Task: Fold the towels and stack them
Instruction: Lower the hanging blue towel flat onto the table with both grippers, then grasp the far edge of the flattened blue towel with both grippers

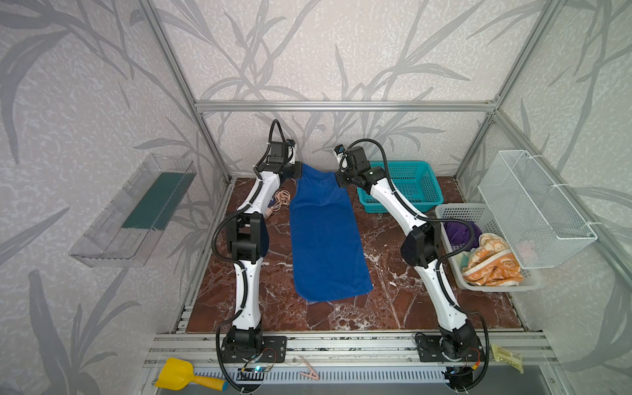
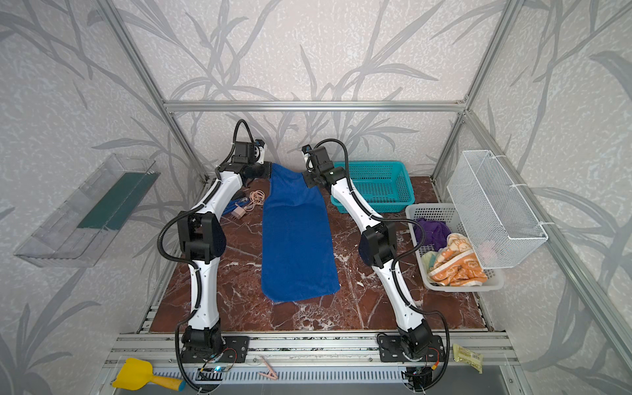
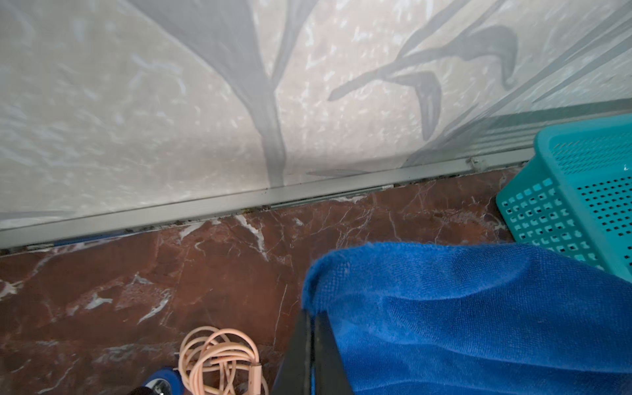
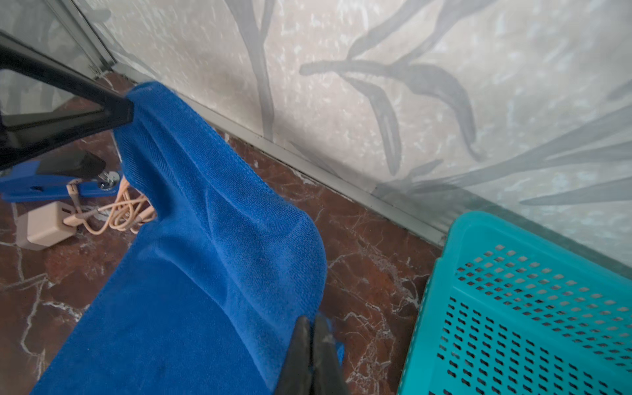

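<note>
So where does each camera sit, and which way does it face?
Both top views: high in front, looking down on the table; left arm and right arm show.
Left wrist: on the left arm, facing the back wall; left gripper grips the blue towel.
Right wrist: right arm, same wall; right gripper grips it too.
All share the towel.

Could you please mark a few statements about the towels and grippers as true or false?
1. The left gripper and the right gripper are shut on the blue towel's far corners. True.
2. The teal basket holds folded towels. False: no towel shows in it.
3. The orange towel lies in the white basket. True.
4. The blue towel is folded in half. False: it lies spread lengthwise, far end lifted.
</note>
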You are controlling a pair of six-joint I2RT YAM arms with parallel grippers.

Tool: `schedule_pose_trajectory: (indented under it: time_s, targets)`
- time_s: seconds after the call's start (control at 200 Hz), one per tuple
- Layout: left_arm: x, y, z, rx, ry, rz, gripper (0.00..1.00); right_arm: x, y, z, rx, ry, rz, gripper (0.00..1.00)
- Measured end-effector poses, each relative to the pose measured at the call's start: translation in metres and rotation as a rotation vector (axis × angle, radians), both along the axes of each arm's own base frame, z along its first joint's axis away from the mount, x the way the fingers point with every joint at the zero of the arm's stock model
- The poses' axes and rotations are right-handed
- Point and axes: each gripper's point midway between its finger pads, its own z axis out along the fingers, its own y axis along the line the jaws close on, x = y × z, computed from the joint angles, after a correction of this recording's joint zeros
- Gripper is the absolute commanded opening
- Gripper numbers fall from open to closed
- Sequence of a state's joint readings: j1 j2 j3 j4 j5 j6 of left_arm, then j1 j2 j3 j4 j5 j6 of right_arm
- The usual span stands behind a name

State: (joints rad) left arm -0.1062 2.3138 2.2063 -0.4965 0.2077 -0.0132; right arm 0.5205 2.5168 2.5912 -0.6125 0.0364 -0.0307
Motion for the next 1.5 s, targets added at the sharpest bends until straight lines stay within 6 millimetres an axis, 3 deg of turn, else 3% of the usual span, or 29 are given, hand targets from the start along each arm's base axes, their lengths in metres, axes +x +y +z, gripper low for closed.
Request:
schedule_pose_trajectory:
  time_s: [0.14, 0.19, 0.3, 0.405, 0.515, 0.57, 0.63, 0.68, 0.735, 0.835, 0.915, 1.0, 1.164, 1.344, 1.499]
  targets:
    - [-0.008, -0.001, 0.007, -0.003, 0.009, -0.011, 0.00, -0.003, -0.003, -0.003, -0.010, 0.021, 0.010, 0.00]
    - [-0.021, -0.001, 0.012, -0.004, 0.015, -0.017, 0.00, -0.007, -0.003, -0.001, -0.008, 0.032, 0.026, 0.00]
    - [-0.067, -0.001, 0.018, 0.003, 0.033, -0.019, 0.00, -0.032, -0.006, -0.005, -0.015, 0.102, 0.077, 0.00]
    - [-0.112, -0.010, 0.015, -0.005, 0.042, -0.029, 0.00, -0.076, -0.018, -0.023, -0.026, 0.192, 0.117, 0.00]
    - [-0.156, -0.023, -0.018, -0.035, 0.108, -0.036, 0.00, -0.138, -0.034, -0.061, -0.015, 0.297, 0.151, 0.09]
    - [-0.180, -0.027, -0.048, -0.029, 0.177, -0.037, 0.00, -0.163, -0.041, -0.082, -0.007, 0.350, 0.156, 0.15]
    - [-0.206, -0.028, -0.082, -0.007, 0.259, -0.035, 0.00, -0.187, -0.046, -0.109, -0.007, 0.411, 0.171, 0.33]
    - [-0.226, -0.028, -0.105, 0.017, 0.324, -0.033, 0.12, -0.203, -0.050, -0.128, -0.004, 0.463, 0.179, 0.46]
    - [-0.246, -0.027, -0.123, 0.047, 0.388, -0.030, 0.24, -0.216, -0.053, -0.142, -0.001, 0.511, 0.191, 0.51]
    - [-0.260, -0.026, -0.123, 0.074, 0.424, -0.023, 0.34, -0.234, -0.055, -0.150, 0.014, 0.567, 0.218, 0.53]
    - [-0.264, -0.023, -0.109, 0.081, 0.403, -0.013, 0.36, -0.238, -0.056, -0.137, 0.035, 0.561, 0.229, 0.53]
    - [-0.266, -0.019, -0.088, 0.073, 0.361, 0.009, 0.37, -0.236, -0.056, -0.110, 0.085, 0.520, 0.233, 0.53]
    - [-0.266, -0.013, -0.059, 0.006, 0.301, 0.058, 0.42, -0.213, -0.063, -0.080, 0.180, 0.492, 0.152, 0.54]
    - [-0.260, 0.000, -0.068, -0.187, 0.379, 0.129, 0.44, -0.168, -0.048, -0.080, 0.260, 0.507, 0.071, 0.53]
    - [-0.257, -0.006, -0.093, -0.328, 0.479, 0.136, 0.51, -0.142, -0.027, -0.102, 0.309, 0.556, 0.045, 0.54]
